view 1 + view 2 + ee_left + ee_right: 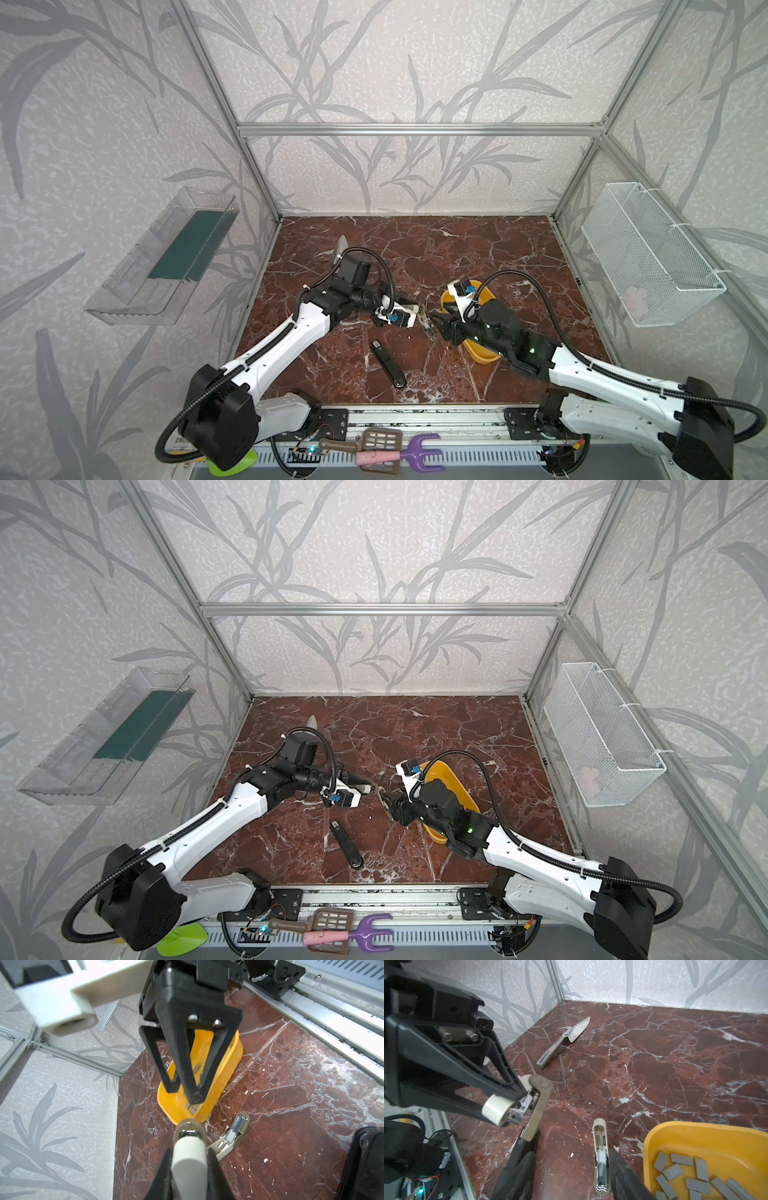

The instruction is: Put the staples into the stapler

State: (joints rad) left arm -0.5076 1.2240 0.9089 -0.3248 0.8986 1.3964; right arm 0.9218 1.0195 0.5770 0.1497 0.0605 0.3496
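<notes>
The black stapler (388,365) lies flat on the marble, shut, in front of both grippers, and also shows in a top view (346,845). Grey staples (675,1172) lie loose in the yellow tray (695,1132), which sits under the right arm (482,357). My left gripper (190,1153) is shut on a cream-white block (189,1163), held above the table with its taupe base (538,1105) hanging open and a metal rail showing. My right gripper (571,1184) is open, high over the table. A second cream-white block (600,1157) lies open between its fingers, close beside one.
A grey metal knife (564,1041) lies near the back left corner. A white wire basket (648,257) hangs on the right wall and a clear bin (166,257) on the left wall. Plastic toy tools (382,451) lie on the front rail.
</notes>
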